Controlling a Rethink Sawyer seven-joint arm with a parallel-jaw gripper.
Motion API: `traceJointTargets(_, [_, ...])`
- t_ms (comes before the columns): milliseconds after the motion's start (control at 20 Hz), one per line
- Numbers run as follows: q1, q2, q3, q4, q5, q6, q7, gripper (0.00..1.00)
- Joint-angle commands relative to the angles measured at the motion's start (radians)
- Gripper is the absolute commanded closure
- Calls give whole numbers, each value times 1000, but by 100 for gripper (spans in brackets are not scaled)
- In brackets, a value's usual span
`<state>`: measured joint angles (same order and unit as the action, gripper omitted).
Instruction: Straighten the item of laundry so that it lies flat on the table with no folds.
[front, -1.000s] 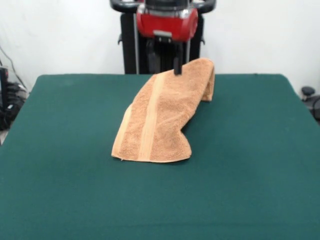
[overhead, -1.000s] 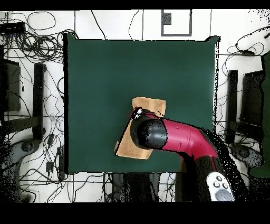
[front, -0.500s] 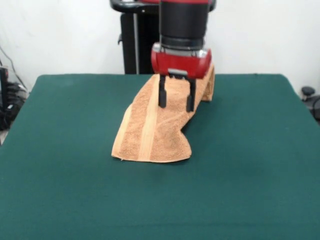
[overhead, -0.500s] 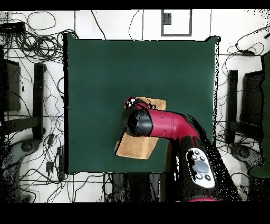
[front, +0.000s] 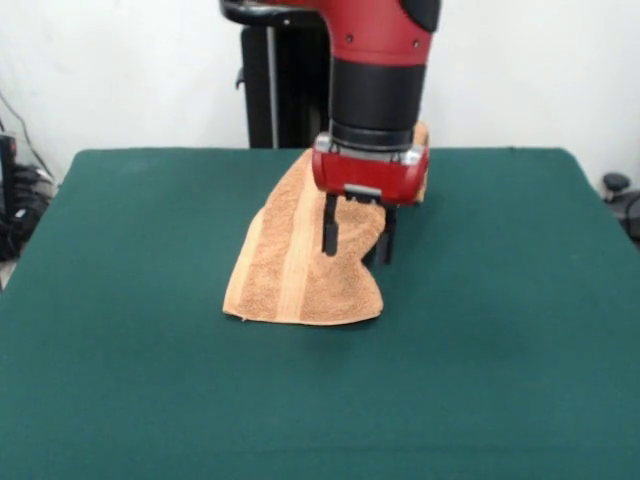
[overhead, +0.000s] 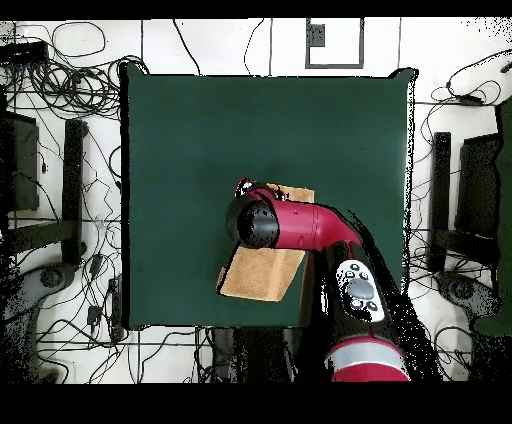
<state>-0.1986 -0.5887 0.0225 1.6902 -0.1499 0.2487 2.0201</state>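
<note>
So the black two-fingered pincer (front: 357, 238) under the red and black arm hangs right over the small orange-tan terry towel (front: 300, 265), at the towel's edge nearest the table's right side as the front view shows it. Fingers are apart, nothing between them. One finger (front: 329, 225) sits over the cloth, the other looks to be just at or past the towel's edge, over the felt. Can't tell if the tips are touching the cloth yet.

The towel lies slantwise on the big dark green felt-covered table (front: 130, 400), a bit toward the robot's side of centre. Its long axis runs from a flat end near the camera up to a raised, bunched end behind the arm. A paler woven band (front: 297, 255) runs along that length. It looks doubled over on itself, so definitely not flat yet.

From above, the arm covers the middle of the towel (overhead: 262, 276). Probably the next grab is that folded edge right under the pincer.
</note>
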Motion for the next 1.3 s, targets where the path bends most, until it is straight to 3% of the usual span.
traceJointTargets(50, [17, 110, -15, -55, -61, -33, 55, 0])
traceJointTargets(250, [3, 142, -6, -23, -81, -74, 62, 0])
traceJointTargets(550, [61, 153, -15, 41, -45, -211, 180, 0])
traceJointTargets(950, [120, 54, -12, 105, 38, -145, 213, 0])
traceJointTargets(1300, [138, 143, -49, 14, 25, -121, 148, 0])
